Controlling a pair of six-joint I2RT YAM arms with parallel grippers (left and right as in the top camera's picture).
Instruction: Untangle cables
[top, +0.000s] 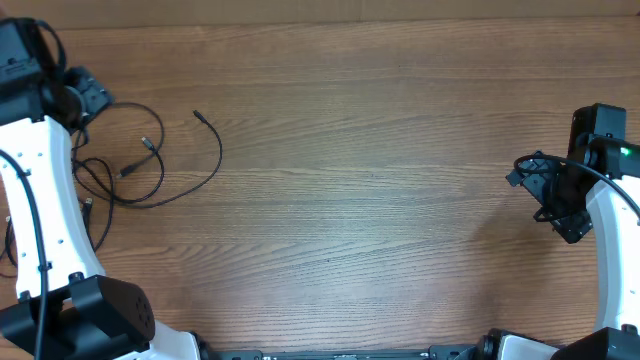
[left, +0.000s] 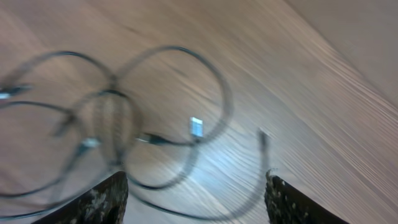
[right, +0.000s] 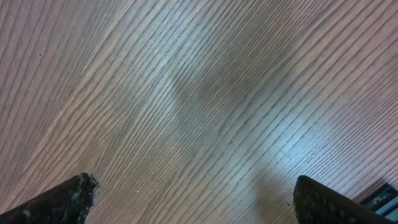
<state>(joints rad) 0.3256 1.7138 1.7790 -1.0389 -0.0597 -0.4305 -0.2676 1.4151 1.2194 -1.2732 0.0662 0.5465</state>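
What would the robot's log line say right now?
left fingers: open above cables | right fingers: open above table | cables: overlapping loops, unheld

**One Camera Above, Two Riding the Wrists**

The overhead camera looks straight down on the table (top: 350, 150) from well above, with the left arm (top: 40, 190) and right arm (top: 612, 215) at the frame's side edges. The left wrist camera looks slantwise down from close over the cables (left: 196, 127), its own fingers (left: 99, 202) in the bottom corners; its picture is blurred. The overhead shares those cables (top: 150, 143) at its left. The right wrist camera faces bare table (right: 199, 93) from close, with its fingertips (right: 59, 202) along the bottom edge.
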